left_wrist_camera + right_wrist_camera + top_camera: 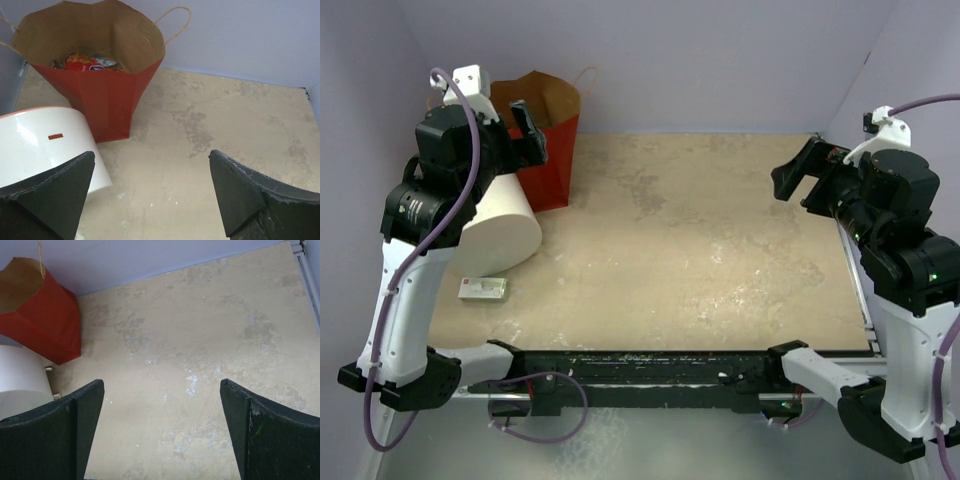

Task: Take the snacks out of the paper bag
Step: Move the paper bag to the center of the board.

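Observation:
The red paper bag [552, 150] stands upright at the far left of the table, its mouth open and brown inside; it also shows in the left wrist view [107, 95] and the right wrist view [47, 320]. Snacks [87, 63] lie inside it: a red packet with blue lettering shows, with a silvery wrapper beside it. My left gripper [528, 132] is open and empty, raised just in front of the bag; in its wrist view [151, 187] the bag lies ahead to the left. My right gripper [798, 175] is open and empty, raised at the far right, and its wrist view [161, 425] shows bare table below.
A white cylindrical tub [503, 228] lies on its side next to the bag, under my left arm. A small flat white-and-green box [483, 289] lies near the front left edge. Lilac walls close the back and sides.

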`<state>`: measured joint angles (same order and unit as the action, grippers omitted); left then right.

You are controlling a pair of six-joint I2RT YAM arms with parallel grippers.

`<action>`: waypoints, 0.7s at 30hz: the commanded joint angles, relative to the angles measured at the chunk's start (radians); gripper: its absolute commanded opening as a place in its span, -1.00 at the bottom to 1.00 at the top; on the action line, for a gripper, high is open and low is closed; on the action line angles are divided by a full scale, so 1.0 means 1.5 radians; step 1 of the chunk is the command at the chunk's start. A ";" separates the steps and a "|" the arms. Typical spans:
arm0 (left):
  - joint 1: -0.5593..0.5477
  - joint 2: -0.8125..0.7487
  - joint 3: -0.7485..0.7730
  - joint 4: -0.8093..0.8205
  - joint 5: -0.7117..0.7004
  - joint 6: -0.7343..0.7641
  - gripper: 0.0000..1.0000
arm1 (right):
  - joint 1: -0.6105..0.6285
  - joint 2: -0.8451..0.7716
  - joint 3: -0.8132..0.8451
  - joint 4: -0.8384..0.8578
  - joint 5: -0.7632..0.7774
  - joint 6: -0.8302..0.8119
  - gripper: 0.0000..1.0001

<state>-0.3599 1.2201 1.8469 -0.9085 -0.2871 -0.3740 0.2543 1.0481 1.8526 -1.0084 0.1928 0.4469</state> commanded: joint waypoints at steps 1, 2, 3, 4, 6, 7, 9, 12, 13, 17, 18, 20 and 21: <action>0.007 0.039 0.074 -0.014 -0.029 -0.035 0.98 | -0.002 0.001 -0.007 0.042 0.017 0.010 0.99; 0.010 0.052 0.093 -0.026 -0.034 -0.045 0.98 | -0.002 -0.002 -0.013 0.047 0.018 0.010 0.99; 0.013 0.067 0.109 -0.036 -0.034 -0.052 0.98 | -0.002 -0.005 -0.019 0.051 0.018 0.010 0.99; 0.016 0.078 0.124 -0.041 -0.031 -0.058 0.98 | -0.002 -0.009 -0.025 0.052 0.015 0.010 0.99; 0.026 0.101 0.148 -0.041 -0.022 -0.075 0.98 | -0.002 -0.017 -0.036 0.054 -0.002 0.015 0.99; 0.039 0.111 0.158 -0.039 -0.012 -0.088 0.98 | -0.003 -0.021 -0.040 0.055 -0.004 0.016 0.99; 0.058 0.132 0.178 -0.033 0.007 -0.102 0.98 | -0.003 -0.029 -0.049 0.058 -0.004 0.017 0.99; 0.103 0.167 0.205 -0.024 0.048 -0.135 0.98 | -0.003 -0.045 -0.065 0.066 -0.007 0.018 0.99; 0.118 0.177 0.210 -0.015 0.072 -0.148 0.98 | -0.003 -0.049 -0.070 0.069 -0.007 0.018 0.99; 0.171 0.226 0.211 0.055 0.185 -0.166 0.98 | -0.003 -0.058 -0.082 0.080 -0.019 0.019 0.99; 0.181 0.244 0.222 0.057 0.198 -0.170 0.98 | -0.003 -0.060 -0.084 0.081 -0.024 0.019 0.99; 0.198 0.268 0.220 0.100 0.238 -0.171 0.98 | -0.003 -0.062 -0.088 0.084 -0.034 0.021 0.99; 0.202 0.273 0.205 0.148 0.276 -0.162 0.98 | -0.003 -0.064 -0.090 0.085 -0.038 0.022 0.99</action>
<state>-0.0959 1.5803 2.1433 -0.8867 -0.0750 -0.5926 0.2543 0.9604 1.7271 -0.9401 0.1696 0.4625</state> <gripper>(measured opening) 0.990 0.994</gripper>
